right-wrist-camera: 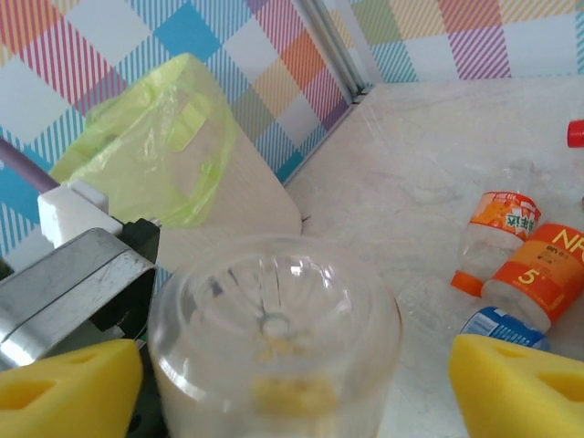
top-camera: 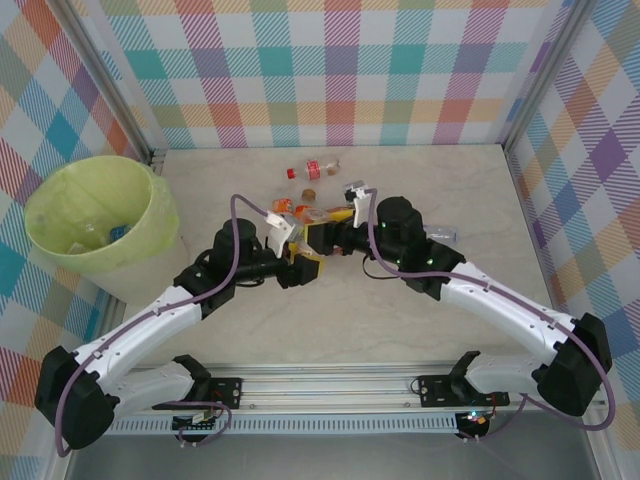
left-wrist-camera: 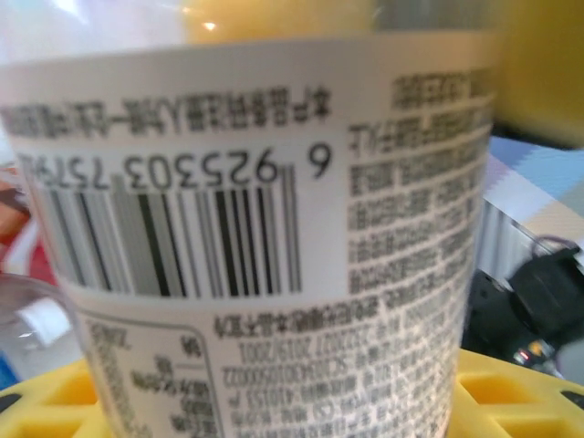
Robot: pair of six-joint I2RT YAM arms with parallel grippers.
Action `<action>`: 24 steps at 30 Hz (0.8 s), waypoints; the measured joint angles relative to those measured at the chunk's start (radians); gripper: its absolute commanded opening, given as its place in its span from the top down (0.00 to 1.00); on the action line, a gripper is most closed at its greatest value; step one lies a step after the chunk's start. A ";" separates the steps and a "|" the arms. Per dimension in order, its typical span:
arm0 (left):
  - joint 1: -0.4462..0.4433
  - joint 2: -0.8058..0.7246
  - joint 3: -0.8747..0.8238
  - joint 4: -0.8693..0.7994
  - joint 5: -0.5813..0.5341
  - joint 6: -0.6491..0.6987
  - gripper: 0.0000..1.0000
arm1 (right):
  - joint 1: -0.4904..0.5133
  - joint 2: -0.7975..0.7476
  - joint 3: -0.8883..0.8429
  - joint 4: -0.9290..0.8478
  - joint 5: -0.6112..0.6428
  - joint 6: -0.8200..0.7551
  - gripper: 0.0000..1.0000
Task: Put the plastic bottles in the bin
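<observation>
A clear plastic bottle with a white barcode label (left-wrist-camera: 265, 228) hangs above the table centre between both grippers. My left gripper (top-camera: 300, 262) is shut on its labelled body, and the yellow pads (left-wrist-camera: 511, 392) press both sides. My right gripper (right-wrist-camera: 297, 383) stands open around the bottle's clear base (right-wrist-camera: 274, 338); its right pad (right-wrist-camera: 520, 388) is well apart from the plastic. Further bottles lie on the table: orange-labelled ones (right-wrist-camera: 506, 233) and a red-capped one (top-camera: 310, 168). The lime-lined bin (top-camera: 95, 215) stands at the far left with a few bottles inside.
Another clear bottle (top-camera: 440, 235) lies just behind the right arm. Checked walls enclose the table on three sides. The bin's side (right-wrist-camera: 164, 155) stands beyond the held bottle in the right wrist view. Bare marble-look tabletop (top-camera: 330, 320) lies in front of the grippers.
</observation>
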 measured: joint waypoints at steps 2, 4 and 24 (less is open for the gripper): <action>0.000 -0.015 -0.002 -0.001 -0.086 -0.006 0.54 | 0.005 -0.007 -0.014 0.032 0.047 0.027 0.00; 0.000 -0.031 -0.002 -0.009 -0.183 -0.014 0.54 | 0.008 -0.027 -0.043 0.055 0.117 0.051 0.00; 0.114 -0.105 0.230 -0.239 -0.881 0.067 0.56 | -0.048 -0.190 -0.283 -0.273 0.810 0.589 0.00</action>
